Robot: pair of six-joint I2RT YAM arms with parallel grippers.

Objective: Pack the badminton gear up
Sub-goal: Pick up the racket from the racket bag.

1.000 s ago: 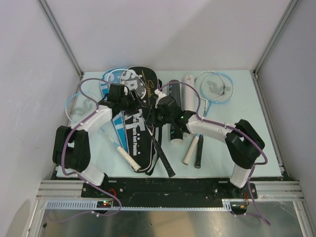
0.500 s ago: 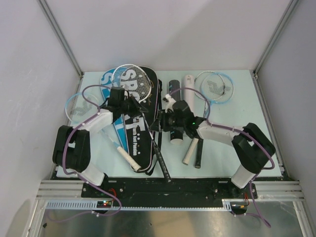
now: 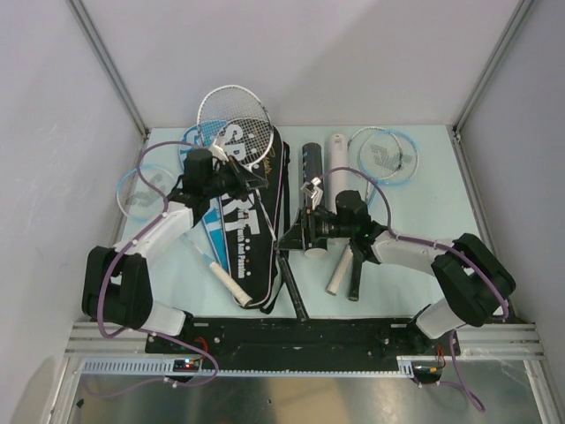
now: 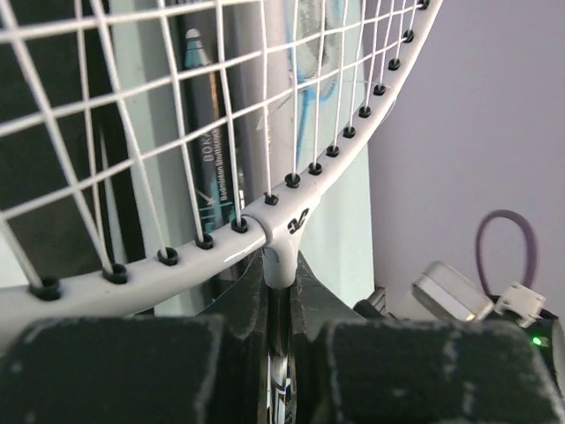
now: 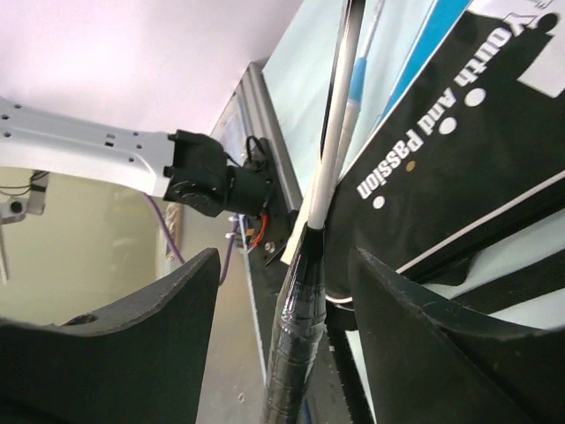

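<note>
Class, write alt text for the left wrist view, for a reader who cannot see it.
The left gripper, black-padded, is shut on a white-framed racket just below its throat; the strung head fills the upper picture. Through the strings a black tube with lettering shows.

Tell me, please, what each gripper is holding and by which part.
The left gripper clamps the white-framed racket on its shaft, just below the head. The right gripper stands open around that racket's black handle, holding nothing.
</note>
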